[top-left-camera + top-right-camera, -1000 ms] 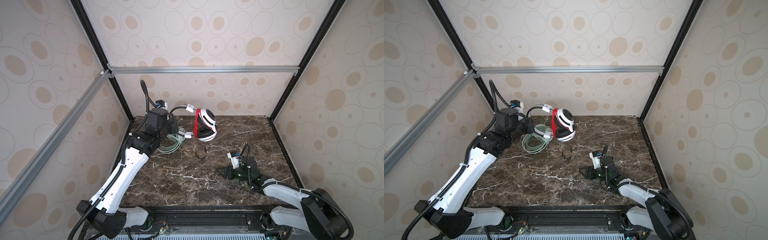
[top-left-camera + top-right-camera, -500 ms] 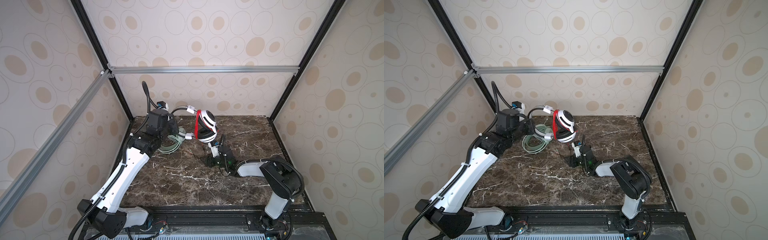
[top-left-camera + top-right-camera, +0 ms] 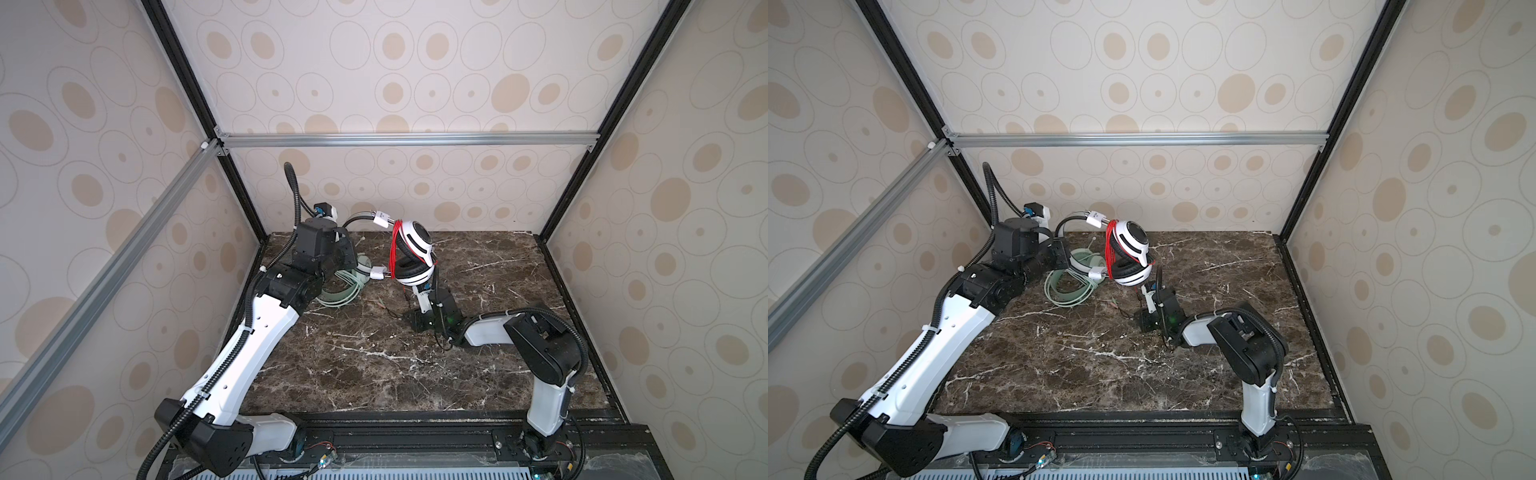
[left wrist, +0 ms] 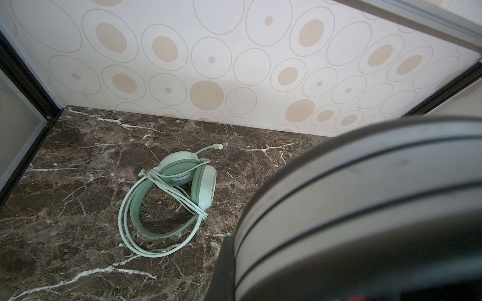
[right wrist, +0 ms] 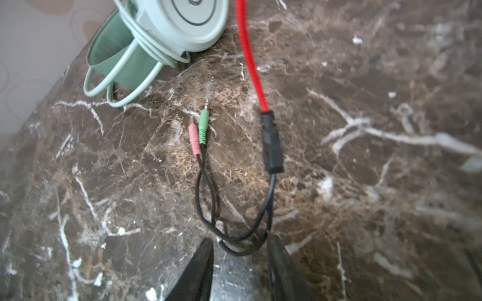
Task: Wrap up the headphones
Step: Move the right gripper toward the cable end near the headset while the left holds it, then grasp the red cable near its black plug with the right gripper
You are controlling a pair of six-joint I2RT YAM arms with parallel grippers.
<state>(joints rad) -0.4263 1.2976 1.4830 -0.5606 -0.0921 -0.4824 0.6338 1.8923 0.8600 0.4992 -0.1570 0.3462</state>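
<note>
- Spanning the lower middle of both top views, the dark marble bench (image 3: 374,374) fills the enclosure floor.
- Left gripper (image 3: 1061,254), left of centre, is clenched on the grey headband of the white-and-black headset (image 3: 413,249), held up at frame centre with its red cable (image 3: 394,249) wound round it.
- Mint-green headset (image 4: 182,182) lies on the bench just left of it, its pale cable looped about it.
- Right gripper (image 5: 240,242), low on the bench below the raised headset, stands released, jaws apart astride the thin black leads (image 5: 208,198).
- Pink and green plugs (image 5: 199,130) rest on the marble.
</note>
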